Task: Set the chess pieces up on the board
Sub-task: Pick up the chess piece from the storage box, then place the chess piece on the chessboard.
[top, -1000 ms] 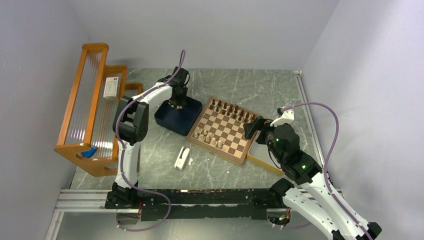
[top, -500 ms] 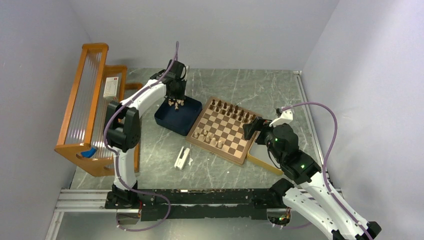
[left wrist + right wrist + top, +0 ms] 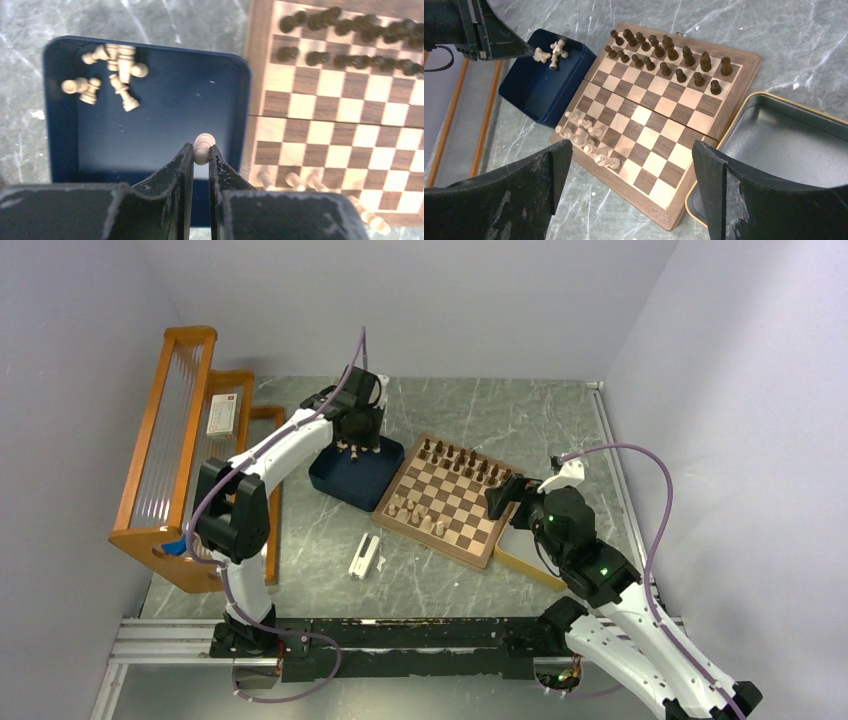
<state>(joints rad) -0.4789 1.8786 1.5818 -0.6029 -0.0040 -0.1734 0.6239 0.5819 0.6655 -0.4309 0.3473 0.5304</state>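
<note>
Our left pincer [image 3: 200, 149] grips a pale pawn [image 3: 203, 142]; we should carry it upright to the board [image 3: 305, 107]. Right pincer [image 3: 630, 150] gapes empty.

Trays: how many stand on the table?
2. The dark blue tray is left of the board; the yellow-rimmed tray is right of it, partly behind the right arm.

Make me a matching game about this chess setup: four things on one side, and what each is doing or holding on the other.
1 left gripper
2 right gripper
3 dark brown pieces
4 blue tray

A open, holding nothing
B upright in two rows on the board
C contains loose pale pieces
D shut on one pale piece

Pairs: 1-D, 2-A, 3-B, 4-C
</note>
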